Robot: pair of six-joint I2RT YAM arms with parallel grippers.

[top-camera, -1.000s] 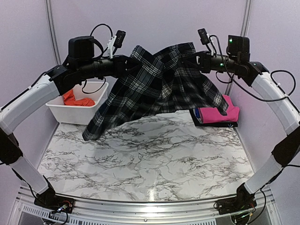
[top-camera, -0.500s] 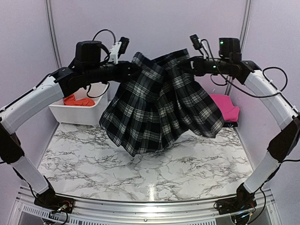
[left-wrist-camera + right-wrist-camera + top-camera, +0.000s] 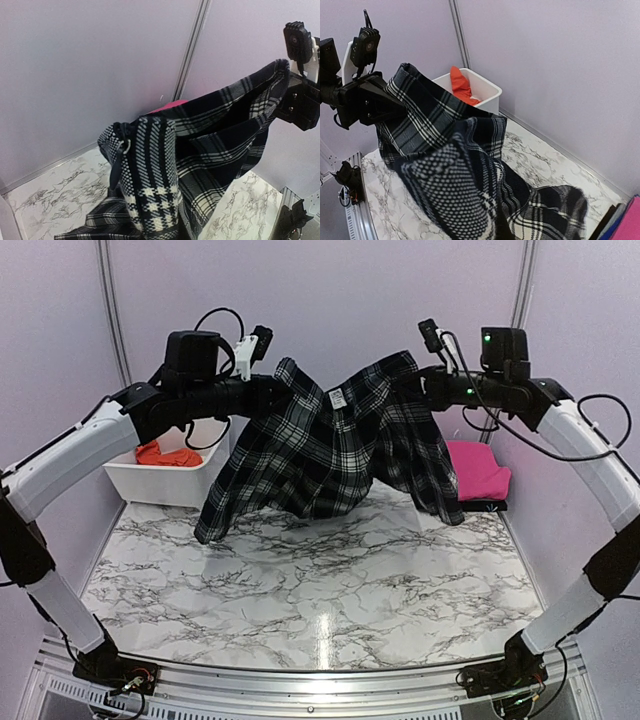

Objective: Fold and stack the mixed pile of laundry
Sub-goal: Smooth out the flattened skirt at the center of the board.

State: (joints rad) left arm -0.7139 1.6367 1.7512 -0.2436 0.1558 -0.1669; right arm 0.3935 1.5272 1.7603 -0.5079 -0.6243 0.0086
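Black-and-white plaid skirt (image 3: 330, 445) hangs in the air toward twelve o'clock over the marble table (image 3: 320, 580). It is slung between the left gripper (image 3: 273, 395) and right gripper (image 3: 412, 383), each clamped tight on its upper edge. At ten o'clock the orange t-shirt (image 3: 165, 454) lies in the white bin (image 3: 165, 487).

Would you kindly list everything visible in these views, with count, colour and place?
plaid skirt: one, black and white, hanging in the air between both grippers, over the table
orange t-shirt: one, orange, crumpled inside the white bin
white bin: one, white, far left corner of the table
pink garment: one, pink, folded, far right of the table
table: one, white and grey marble pattern
left gripper: one, black, shut on the plaid skirt's upper left edge
right gripper: one, black, shut on its upper right edge
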